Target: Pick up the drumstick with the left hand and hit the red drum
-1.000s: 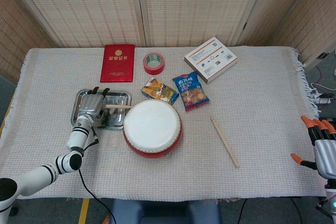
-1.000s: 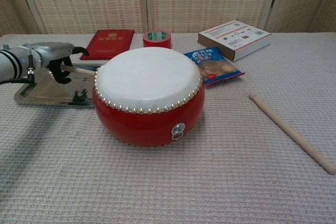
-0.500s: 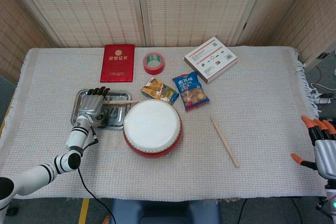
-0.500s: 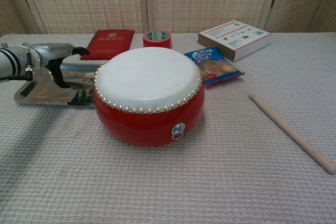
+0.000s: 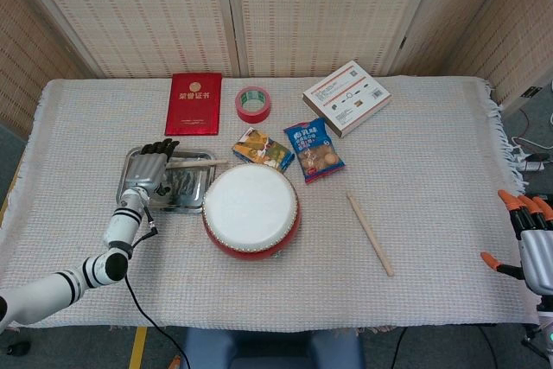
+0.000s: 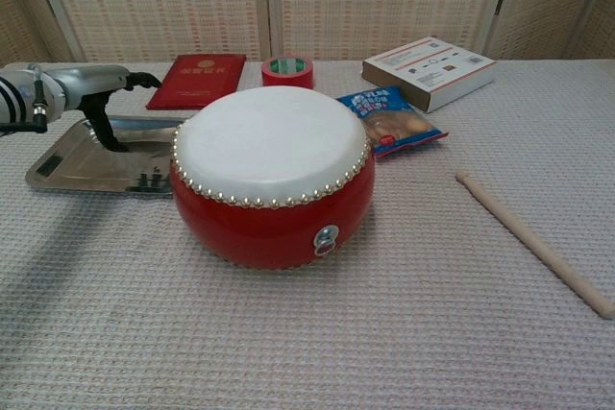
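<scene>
The red drum (image 5: 251,210) with its white skin stands at the table's middle, and also fills the centre of the chest view (image 6: 272,175). My left hand (image 5: 153,167) hovers over the metal tray (image 5: 192,200) left of the drum and is open; a pale drumstick (image 5: 200,162) lies on the tray and points right toward the drum's far edge. In the chest view the left hand (image 6: 82,84) hangs above the tray (image 6: 67,166) with dark fingers curled down. A second drumstick (image 5: 370,233) lies loose right of the drum. My right hand (image 5: 530,240) is at the table's right edge, fingers apart, holding nothing.
Behind the drum lie a red booklet (image 5: 193,104), a red tape roll (image 5: 253,104), two snack packets (image 5: 314,149) and a flat box (image 5: 346,97). The woven cloth covers the whole table; bare cloth lies in front of the drum.
My left hand has risen a little, leaving the drumstick on the tray. The drum, the loose stick and the right hand are where they were.
</scene>
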### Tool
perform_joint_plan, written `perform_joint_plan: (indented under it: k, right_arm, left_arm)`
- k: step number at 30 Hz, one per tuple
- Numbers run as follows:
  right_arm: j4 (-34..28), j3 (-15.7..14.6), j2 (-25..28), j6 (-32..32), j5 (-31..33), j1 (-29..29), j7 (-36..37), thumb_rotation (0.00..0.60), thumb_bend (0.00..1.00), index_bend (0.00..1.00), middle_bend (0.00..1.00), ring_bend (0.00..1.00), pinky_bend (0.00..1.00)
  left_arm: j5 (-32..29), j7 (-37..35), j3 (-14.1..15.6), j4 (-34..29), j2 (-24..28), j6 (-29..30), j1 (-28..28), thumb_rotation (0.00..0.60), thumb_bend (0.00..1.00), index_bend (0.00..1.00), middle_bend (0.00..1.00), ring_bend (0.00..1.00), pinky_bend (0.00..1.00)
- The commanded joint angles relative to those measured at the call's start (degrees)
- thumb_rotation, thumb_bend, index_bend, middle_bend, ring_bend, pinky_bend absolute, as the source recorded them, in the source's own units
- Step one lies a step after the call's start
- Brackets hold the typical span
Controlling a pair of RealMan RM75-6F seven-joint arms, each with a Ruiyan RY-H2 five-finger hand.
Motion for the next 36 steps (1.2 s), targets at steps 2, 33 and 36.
perform_joint_plan:
  k: [2, 33, 36]
  right_arm:
    - [-0.03, 0.02, 0.27, 0.39, -0.2, -0.16, 0.28, 0.6, 0.09, 0.07, 0.13, 0.0, 0.09]
    - [3.94, -1.85, -1.13, -0.12, -4.04, 0.23, 9.41, 0.6, 0.09, 0.06, 0.13, 0.0, 0.05]
    - [3.09, -1.89, -1.13, 0.74, -3.72, -0.38, 7.61, 0.6, 0.09, 0.06, 0.13, 0.0, 0.04]
  left_arm:
    - [0.24, -4.24, -1.78, -5.89, 4.32, 2.99, 2.9, 0.6, 0.2, 0.01, 0.02, 0.0, 0.04]
    - [27.04, -11.54, 11.29, -33.7, 18.01, 46.04, 34.61, 0.6, 0.31, 0.17, 0.13, 0.03, 0.07]
    - [28.3, -11.04, 12.19, -34.8, 18.11, 46.74, 36.06, 0.6, 0.31, 0.17, 0.13, 0.03, 0.07]
